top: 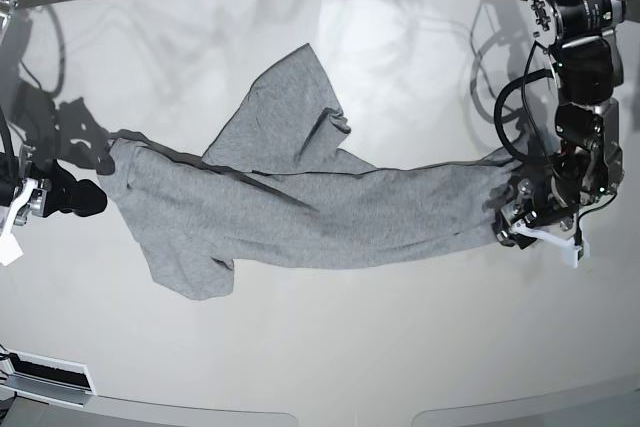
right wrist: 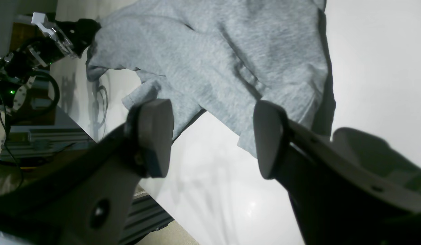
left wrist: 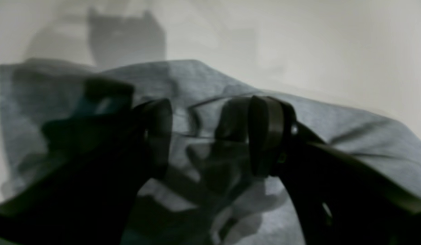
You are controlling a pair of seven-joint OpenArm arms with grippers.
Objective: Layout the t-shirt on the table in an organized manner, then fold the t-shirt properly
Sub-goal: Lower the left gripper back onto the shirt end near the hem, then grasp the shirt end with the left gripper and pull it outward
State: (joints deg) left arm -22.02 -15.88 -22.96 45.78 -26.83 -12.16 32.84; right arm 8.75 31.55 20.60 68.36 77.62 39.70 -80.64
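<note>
Two grippers are spread open: the left one [top: 512, 227] is at one end of the grey shirt [top: 310, 212], the right one [top: 85, 197] just beside the other end; the shirt lies wrinkled across the white table [top: 330, 347]

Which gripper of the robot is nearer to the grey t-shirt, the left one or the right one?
The left. The left gripper hangs open right over one end of the t-shirt; the right gripper is open beside its opposite end.
</note>
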